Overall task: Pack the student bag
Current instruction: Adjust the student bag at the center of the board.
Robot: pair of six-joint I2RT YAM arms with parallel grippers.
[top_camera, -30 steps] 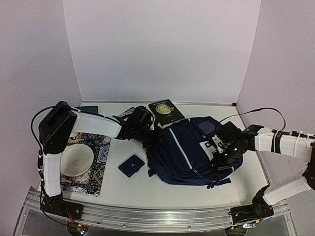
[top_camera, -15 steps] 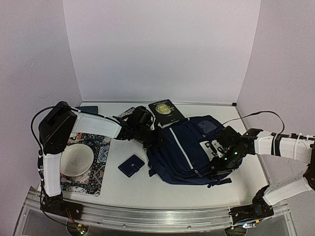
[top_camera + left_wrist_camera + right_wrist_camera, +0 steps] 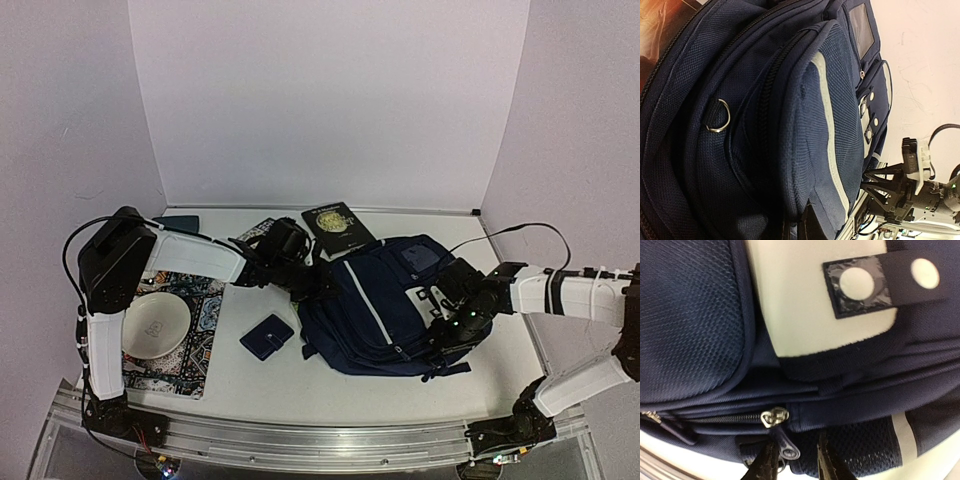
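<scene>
- Right pincer [image 3: 792,466] of mine stands a little open, its two dark tips apart and gripping nothing. A silver zipper pull [image 3: 786,449] lies in the gap, closer to the left tip.
- My left pincer [image 3: 303,280] is closed tight at the far left end of the bag [image 3: 385,300]. Its tips press against the blue cloth, but I cannot tell whether any cloth is pinched between them.
- That bag lies on the white table [image 3: 250,385], right of the middle and between my two pincers, with its front pocket facing up.
- At the bag's near right edge my right pincer sits low against a closed zipper. Just above it is a white patch [image 3: 805,305] with a dark strap tab across it.
- Seen from my left wrist, a thin white stripe [image 3: 832,145] runs down the pocket, and a metal ring [image 3: 717,116] hangs from a small loop on the side.
- A small navy wallet [image 3: 267,336] lies on the table near the bag's left side, not touching it.
- A dark book [image 3: 337,228] with a gold emblem lies behind the bag's far left corner, near my left pincer.
- A white plate [image 3: 155,325] rests on a patterned mat [image 3: 195,350] at the table's left, well apart from the bag.
</scene>
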